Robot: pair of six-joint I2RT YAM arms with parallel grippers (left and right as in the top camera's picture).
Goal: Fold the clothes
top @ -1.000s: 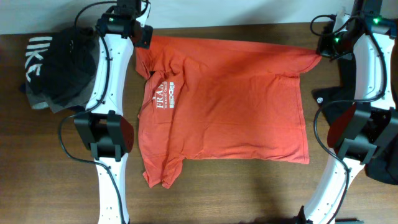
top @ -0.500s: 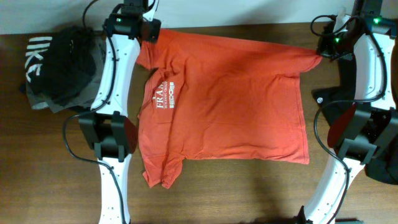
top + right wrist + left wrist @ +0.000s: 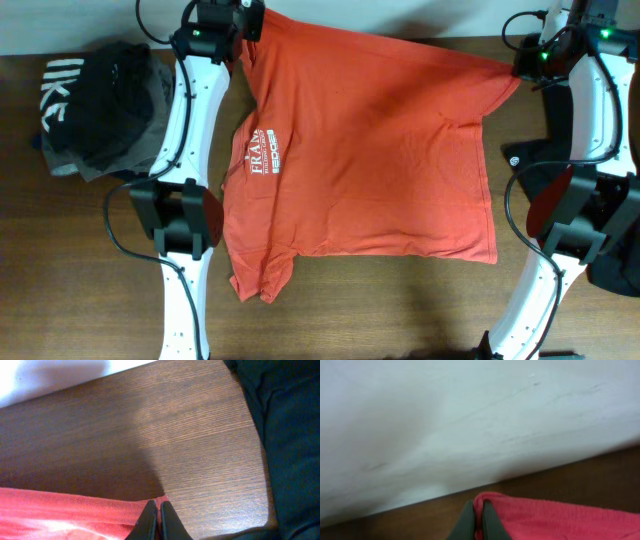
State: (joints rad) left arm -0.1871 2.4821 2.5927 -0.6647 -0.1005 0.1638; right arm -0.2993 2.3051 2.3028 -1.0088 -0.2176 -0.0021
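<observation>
1. We see the T-shirt (image 3: 370, 160) spread over the middle of the table (image 3: 380, 300), white lettering up.
2. At the table's far edge, our left gripper (image 3: 250, 24) is clenched on one far corner of the T-shirt.
3. Near the table's far right corner, our right gripper (image 3: 520, 78) pinches the T-shirt's other far corner.

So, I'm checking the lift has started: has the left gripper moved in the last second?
Yes. The left gripper, shut on the T-shirt corner, has gone toward the table's far edge and rightward, away from the dark pile.
</observation>
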